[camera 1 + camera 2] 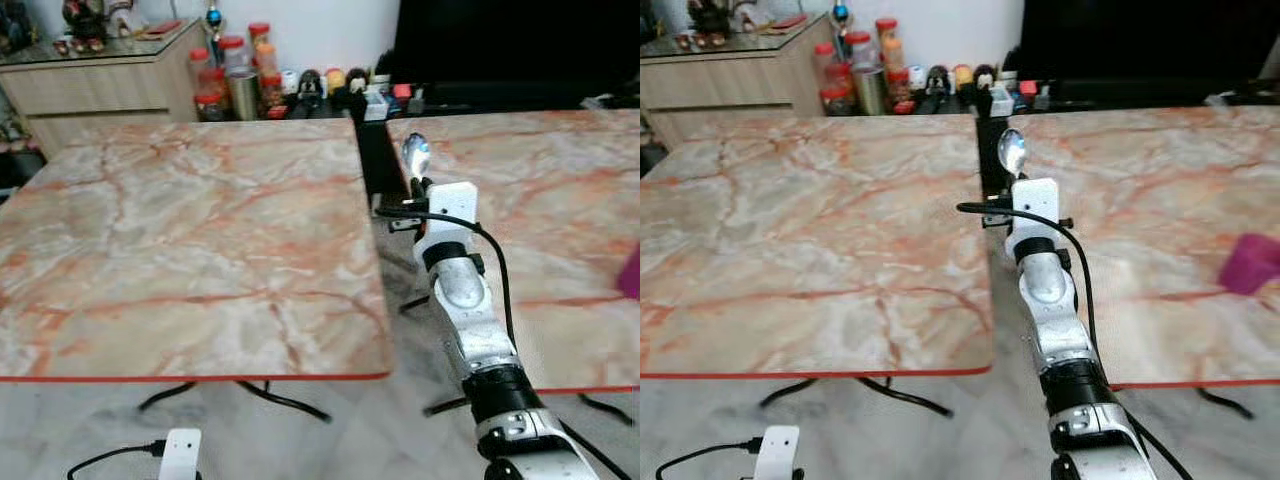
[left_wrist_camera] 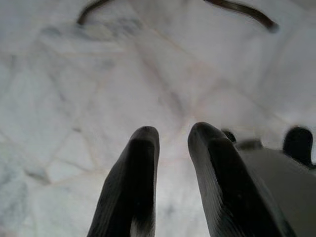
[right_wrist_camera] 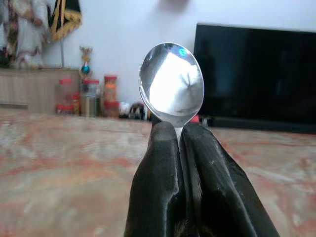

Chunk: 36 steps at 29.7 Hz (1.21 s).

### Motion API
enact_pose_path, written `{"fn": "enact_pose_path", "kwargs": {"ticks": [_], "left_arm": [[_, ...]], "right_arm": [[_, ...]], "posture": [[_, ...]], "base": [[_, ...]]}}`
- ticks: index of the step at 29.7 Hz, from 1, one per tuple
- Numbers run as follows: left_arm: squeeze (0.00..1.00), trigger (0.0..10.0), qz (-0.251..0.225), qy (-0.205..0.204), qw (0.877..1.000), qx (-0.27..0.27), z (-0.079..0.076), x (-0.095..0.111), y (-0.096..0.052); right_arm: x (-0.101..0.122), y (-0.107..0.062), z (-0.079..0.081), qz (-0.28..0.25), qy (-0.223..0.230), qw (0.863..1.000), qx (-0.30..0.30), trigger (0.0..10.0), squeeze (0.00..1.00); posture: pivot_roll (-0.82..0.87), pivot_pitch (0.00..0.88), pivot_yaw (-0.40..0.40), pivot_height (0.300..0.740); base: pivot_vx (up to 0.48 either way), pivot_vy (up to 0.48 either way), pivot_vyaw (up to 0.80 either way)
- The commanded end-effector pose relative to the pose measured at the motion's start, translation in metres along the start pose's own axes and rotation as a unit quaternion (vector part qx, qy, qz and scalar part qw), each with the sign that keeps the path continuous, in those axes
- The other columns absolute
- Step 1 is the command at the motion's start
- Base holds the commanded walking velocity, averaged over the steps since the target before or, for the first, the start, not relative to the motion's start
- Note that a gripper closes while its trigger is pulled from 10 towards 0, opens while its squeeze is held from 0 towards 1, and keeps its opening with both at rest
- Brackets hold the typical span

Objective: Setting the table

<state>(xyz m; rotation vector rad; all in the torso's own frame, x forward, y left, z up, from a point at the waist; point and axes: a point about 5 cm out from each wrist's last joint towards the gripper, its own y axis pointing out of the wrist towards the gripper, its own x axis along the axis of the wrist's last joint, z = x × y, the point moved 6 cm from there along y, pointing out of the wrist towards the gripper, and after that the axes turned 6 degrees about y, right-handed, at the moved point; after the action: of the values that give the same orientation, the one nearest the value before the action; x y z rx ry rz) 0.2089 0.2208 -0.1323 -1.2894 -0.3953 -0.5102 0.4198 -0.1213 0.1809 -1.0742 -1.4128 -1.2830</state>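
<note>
Silver and mirror-bright, the spoon (image 3: 172, 84) stands bowl-up, its handle pinched between the closed fingers of the right gripper (image 3: 178, 131). Left of the gap between the two marble tables (image 1: 190, 230), the left gripper (image 2: 173, 136) hangs over the pale floor, fingers slightly parted, holding nothing. The right arm (image 1: 1050, 300) reaches forward over that gap, wrist level.
</note>
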Motion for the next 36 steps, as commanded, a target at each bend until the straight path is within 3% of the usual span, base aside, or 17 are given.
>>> {"fn": "enact_pose_path", "kwargs": {"ticks": [1, 24, 36], "left_arm": [[0.0, 10.0, 0.002, 0.004, 1.0, 0.007, 0.005, 0.0, 0.0], [0.0, 10.0, -0.004, 0.01, 1.0, 0.004, 0.002, 0.005, 0.001], [0.0, 10.0, 0.0, 0.006, 1.0, 0.005, 0.003, 0.002, 0.001]], "right_arm": [[0.007, 0.003, 0.007, -0.011, 0.001, 1.0, 0.011, 10.0, 0.0], [0.008, 0.003, 0.006, -0.013, -0.002, 1.0, 0.012, 10.0, 0.0], [0.005, 0.001, -0.003, -0.008, -0.004, 1.0, -0.001, 10.0, 0.0]], "posture": [[-0.05, 0.0, 0.033, 0.74], [-0.06, 0.0, 0.032, 0.74], [-0.07, 0.0, 0.039, 0.74]], "base": [[0.0, -0.386, 0.0], [0.0, -0.367, 0.0], [0.0, -0.353, 0.0]]}}
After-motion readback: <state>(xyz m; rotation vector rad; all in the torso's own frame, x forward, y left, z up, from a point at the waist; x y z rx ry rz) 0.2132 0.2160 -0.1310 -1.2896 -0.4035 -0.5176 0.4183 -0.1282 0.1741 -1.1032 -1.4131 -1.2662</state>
